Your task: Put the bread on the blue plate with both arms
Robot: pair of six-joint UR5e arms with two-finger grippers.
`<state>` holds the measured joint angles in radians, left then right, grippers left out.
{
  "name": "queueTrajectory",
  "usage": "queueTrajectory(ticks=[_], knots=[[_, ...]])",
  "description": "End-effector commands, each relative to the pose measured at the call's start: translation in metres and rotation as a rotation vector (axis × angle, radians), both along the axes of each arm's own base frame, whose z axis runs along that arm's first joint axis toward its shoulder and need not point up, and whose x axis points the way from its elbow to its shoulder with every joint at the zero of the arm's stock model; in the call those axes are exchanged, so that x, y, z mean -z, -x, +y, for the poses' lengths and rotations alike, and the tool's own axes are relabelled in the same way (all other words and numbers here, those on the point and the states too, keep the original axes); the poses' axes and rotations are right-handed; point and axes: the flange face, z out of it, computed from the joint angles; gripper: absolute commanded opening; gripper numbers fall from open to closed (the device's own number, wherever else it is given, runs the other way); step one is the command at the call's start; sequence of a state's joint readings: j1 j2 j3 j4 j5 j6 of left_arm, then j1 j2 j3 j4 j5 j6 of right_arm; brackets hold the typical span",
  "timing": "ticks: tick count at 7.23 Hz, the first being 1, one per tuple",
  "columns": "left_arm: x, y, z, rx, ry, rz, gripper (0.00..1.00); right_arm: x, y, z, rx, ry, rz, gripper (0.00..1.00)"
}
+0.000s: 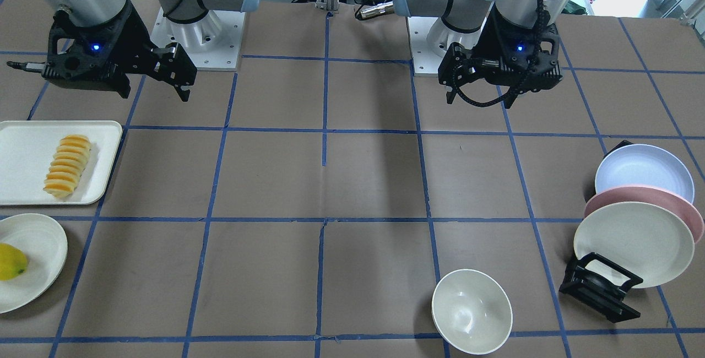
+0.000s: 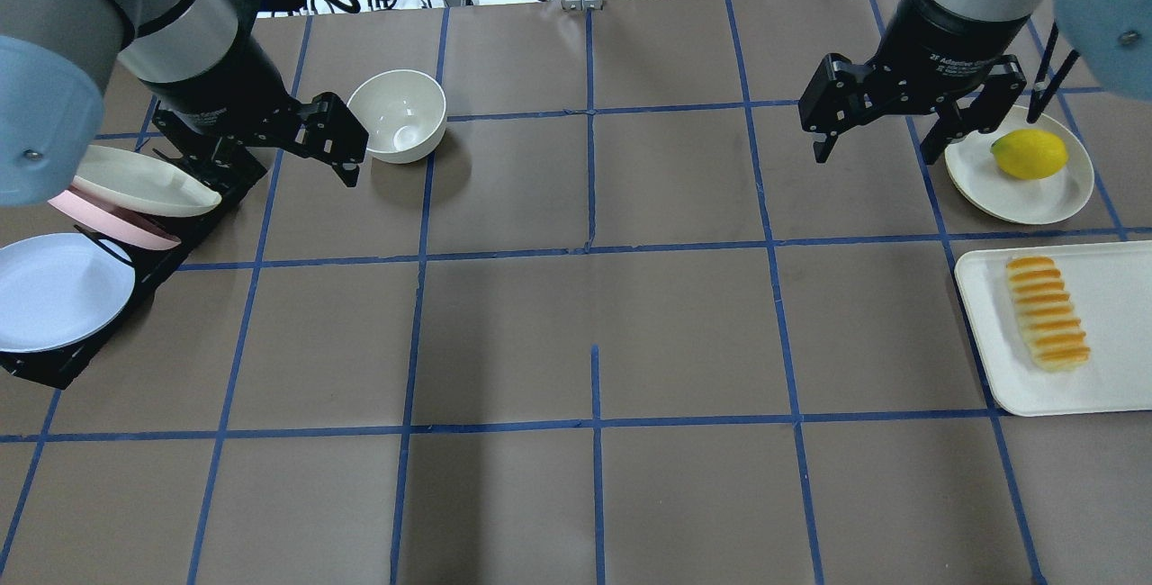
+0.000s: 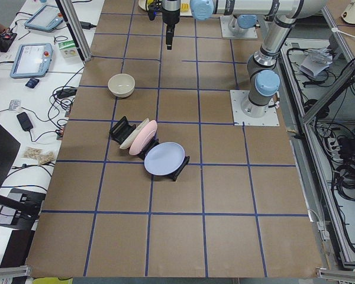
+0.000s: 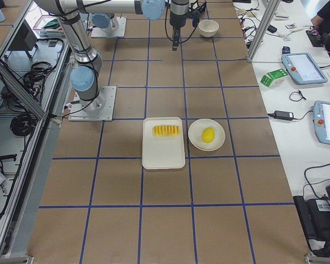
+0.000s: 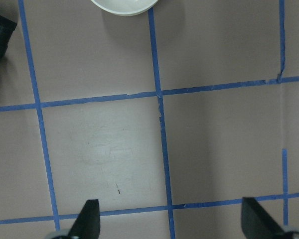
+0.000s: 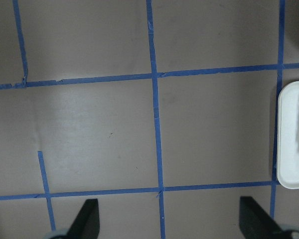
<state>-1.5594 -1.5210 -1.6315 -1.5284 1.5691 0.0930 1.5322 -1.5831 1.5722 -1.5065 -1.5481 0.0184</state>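
Note:
The bread (image 1: 67,165), a ridged yellow-orange loaf, lies on a white tray (image 1: 22,148); it also shows in the overhead view (image 2: 1046,312). The blue plate (image 1: 644,171) stands tilted in a black rack, rearmost of three plates, and shows in the overhead view (image 2: 54,292) too. My left gripper (image 1: 478,99) hovers open and empty above the table near the rack; its wrist view (image 5: 172,221) shows bare table. My right gripper (image 2: 877,153) hovers open and empty, away from the tray; its wrist view (image 6: 169,221) catches the tray's edge (image 6: 294,139).
A pink plate (image 1: 688,209) and a cream plate (image 1: 633,242) share the rack (image 1: 600,286). A white bowl (image 2: 397,115) stands close to the left gripper. A lemon (image 2: 1029,153) lies on a cream plate (image 2: 1053,198) beside the tray.

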Motion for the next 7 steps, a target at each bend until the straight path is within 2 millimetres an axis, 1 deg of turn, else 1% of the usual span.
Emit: queueTrajectory(ticks=[1,2,3,4,5,6,7], knots=[[0.007,-0.003,-0.01,-0.005,-0.008,-0.003,1.0,0.001,0.0,0.0,0.0,-0.002,0.0,1.0],[0.006,-0.003,-0.007,0.002,-0.01,-0.006,1.0,0.001,0.0,0.0,-0.001,-0.004,0.006,1.0],[-0.005,-0.006,0.002,0.001,0.005,-0.014,1.0,0.002,0.002,-0.001,0.001,-0.007,0.012,1.0],[-0.007,-0.037,-0.002,-0.05,0.003,-0.078,1.0,0.002,0.002,-0.001,0.001,-0.007,0.012,1.0],[-0.013,-0.088,-0.005,-0.141,0.009,-0.169,1.0,0.003,0.002,-0.002,0.0,-0.005,0.015,1.0],[-0.012,-0.131,-0.003,-0.23,-0.01,-0.175,1.0,0.006,0.005,-0.006,-0.01,-0.003,0.009,1.0],[-0.008,-0.189,0.002,-0.344,-0.027,-0.172,1.0,0.018,0.009,-0.009,-0.001,-0.024,0.014,1.0]])
